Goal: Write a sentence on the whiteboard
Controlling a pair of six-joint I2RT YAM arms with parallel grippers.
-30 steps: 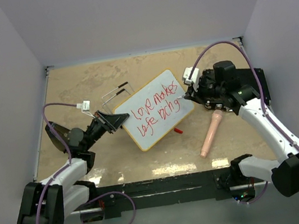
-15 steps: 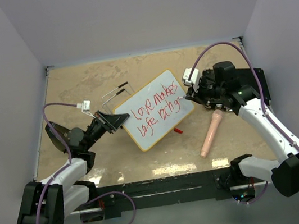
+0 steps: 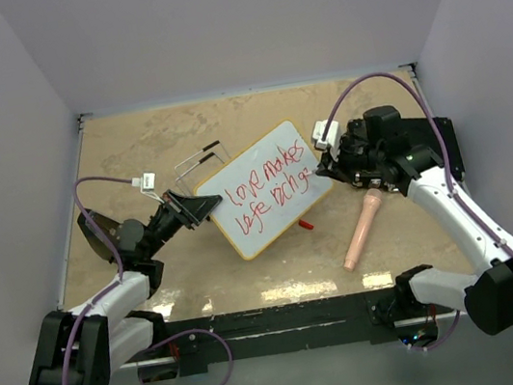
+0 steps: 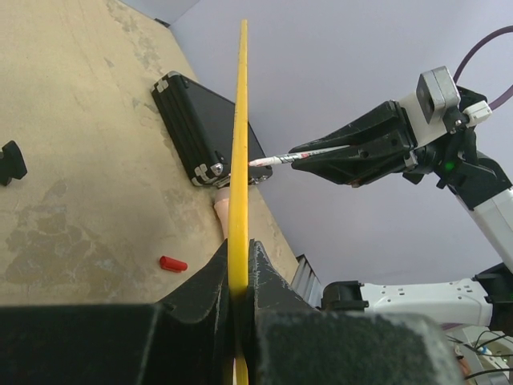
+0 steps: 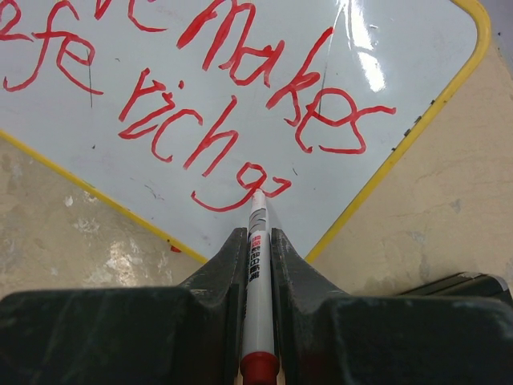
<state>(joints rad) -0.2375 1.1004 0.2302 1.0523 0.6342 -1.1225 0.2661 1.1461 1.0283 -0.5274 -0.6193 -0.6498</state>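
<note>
Right wrist shows marker (image 5: 256, 215) tip on sentence (image 5: 210, 138), right hand (image 5: 256, 234) gripping it — left hand (image 4: 238, 253) clamps whiteboard (image 4: 240, 144).

A: Where does the whiteboard (image 3: 267, 196) sit?
B: Middle of the table (image 3: 125, 164), its left edge in the left pincer (image 3: 202, 207). The right pincer (image 3: 322, 164) is at its right edge, its marker (image 5: 256, 265) tip on the board at the sentence (image 3: 270, 183) end.
A: And around it?
B: A cap (image 3: 307, 225) just before it; a case (image 4: 200, 128) to the right, under the right arm (image 3: 454, 205).

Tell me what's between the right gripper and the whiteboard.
A marker, shut in the right gripper, its tip at the whiteboard's face where the red writing ends. The right wrist view shows it best.
</note>
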